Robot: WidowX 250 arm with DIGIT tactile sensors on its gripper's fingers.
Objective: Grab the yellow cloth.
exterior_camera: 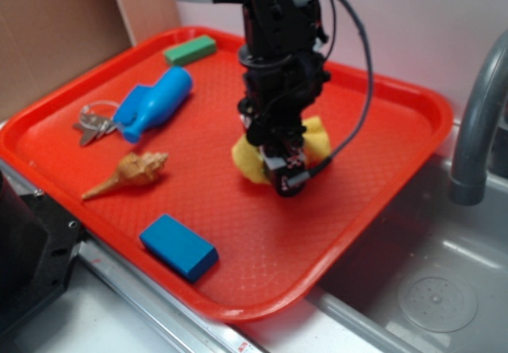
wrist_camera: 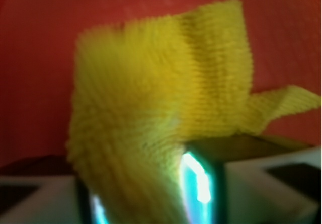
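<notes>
A: Start at the pincer (exterior_camera: 287, 180). What has it got?

B: It's low over the tray (exterior_camera: 413, 107), down on the cloth (exterior_camera: 248, 161). In the wrist view the cloth (wrist_camera: 151, 103) runs down between the two fingers (wrist_camera: 198, 181), which stand close on either side of it. I'd call it nearly closed on a fold of cloth, though the view is blurred and I can't say how firm the pinch is.

A: And where does the cloth sit?

B: Right of the tray's middle, directly under the pincer. Yellow shows on both sides of the arm in the exterior view, most of it lying on the tray.

A: What could go wrong?

B: My guess is only a thin fold is caught. Terry is soft, so on lifting it could slide out and drop back. If the tips press on the tray, they might drag across it rather than lift cleanly. Nothing else is close enough to snag.

A: Count what's there.

B: One cloth. One shell (exterior_camera: 131, 171), well left of it. One blue block (exterior_camera: 178, 247) near the front edge. One blue bottle (exterior_camera: 155, 102), with one bunch of keys (exterior_camera: 93, 125) just beside its neck. One green block (exterior_camera: 190, 50) at the back. One tray, sitting over a sink (exterior_camera: 444, 289), with one faucet (exterior_camera: 476, 123) on the right.
</notes>
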